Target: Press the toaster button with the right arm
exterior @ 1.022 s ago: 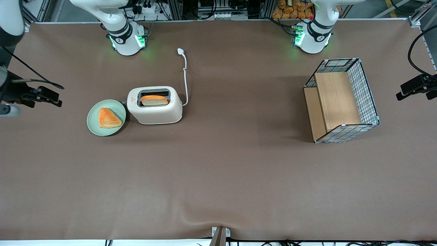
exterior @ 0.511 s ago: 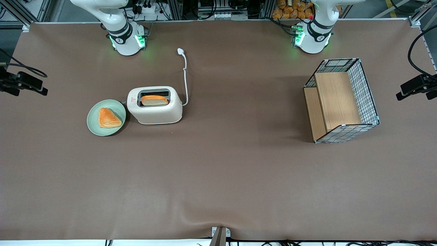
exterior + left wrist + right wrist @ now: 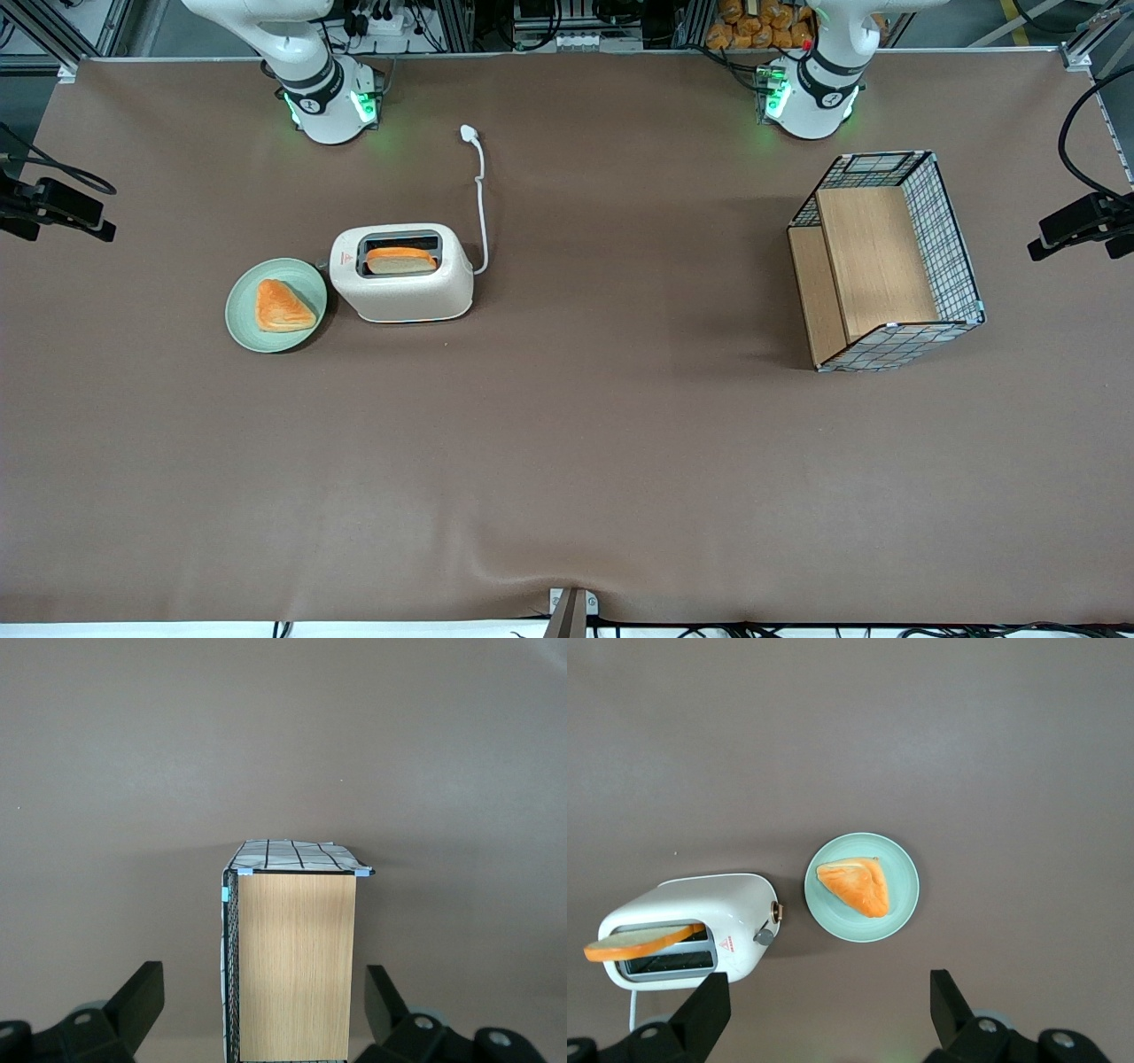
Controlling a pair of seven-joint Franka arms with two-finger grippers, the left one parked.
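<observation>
The cream-white toaster [image 3: 403, 275] stands on the brown table with a slice of toast [image 3: 400, 259] sticking out of its slot. It also shows in the right wrist view [image 3: 691, 930]. Its grey button [image 3: 764, 937] juts from the narrow end by the red triangle sticker and faces the plate. My right gripper [image 3: 62, 211] hangs at the working arm's end of the table, well away from the toaster and high above it. Its fingers [image 3: 713, 992] stand wide apart and hold nothing, so the gripper [image 3: 828, 988] is open.
A pale green plate [image 3: 244, 323] with a triangular piece of bread [image 3: 282, 307] sits beside the toaster's button end. The toaster's white cord and plug [image 3: 469, 133] run toward the arm bases. A wire-and-wood basket [image 3: 886, 261] stands toward the parked arm's end.
My right gripper has drawn away from the toaster toward the working arm's end of the table, mostly in the first half second. The toaster, toast and plate have not moved.
</observation>
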